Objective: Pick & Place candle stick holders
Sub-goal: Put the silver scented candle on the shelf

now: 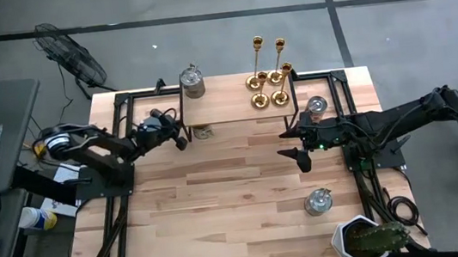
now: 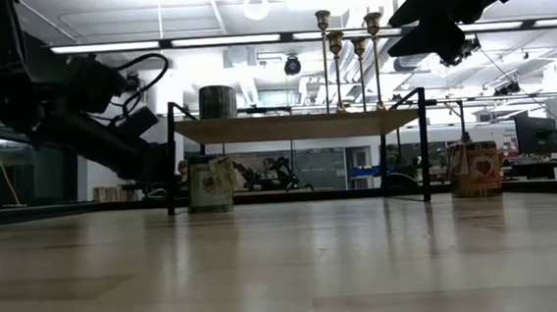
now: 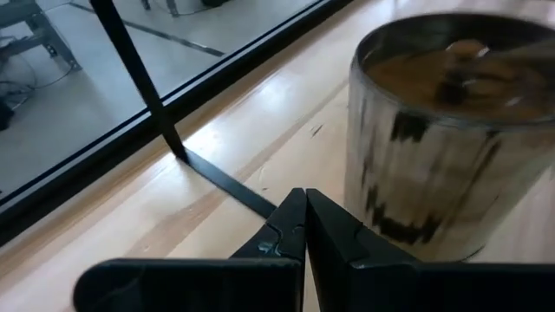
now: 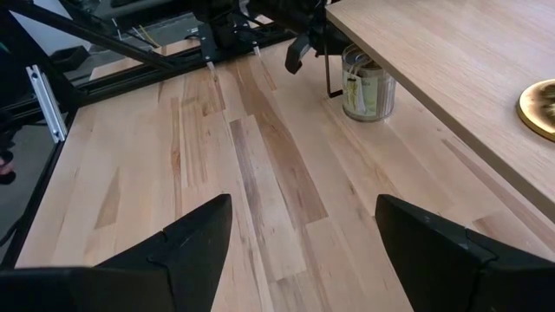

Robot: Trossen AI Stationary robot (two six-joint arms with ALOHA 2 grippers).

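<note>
Candlesticks first: your four small shiny brass candle stick holders (image 1: 268,76) stand upright in a tight cluster on the right end of the raised light-wood shelf (image 1: 226,103) at the far side of the table, close to its right edge. In the low view you see them (image 2: 350,60) rising side by side above the shelf top, thin stems ending in small cups. Neither arm touches any of them.

Your right gripper (image 1: 297,141) hangs above the pale wooden table (image 1: 220,199) just in front of the shelf's right corner, below the level of the candlestick bases in the overhead picture. Its two dark fingers (image 4: 198,234) stand wide apart with only bare tabletop between them, so it holds nothing. From its wrist camera you can see a sliver of one gold base (image 4: 539,108) at the shelf's edge.

Your left gripper (image 1: 180,137) sits low at the shelf's left front leg, fingers pressed together and empty. Just beyond its tips stands a squat silver-grey metal jar (image 3: 442,130) under the shelf; you see the same jar (image 2: 210,183) in the low view.

Another lidded silver jar (image 1: 193,81) rests on the shelf's left end. Two more (image 1: 317,105) (image 1: 318,200) sit on the table at the right side, one of them near a white hexagonal pot with a green plant (image 1: 364,238).
</note>
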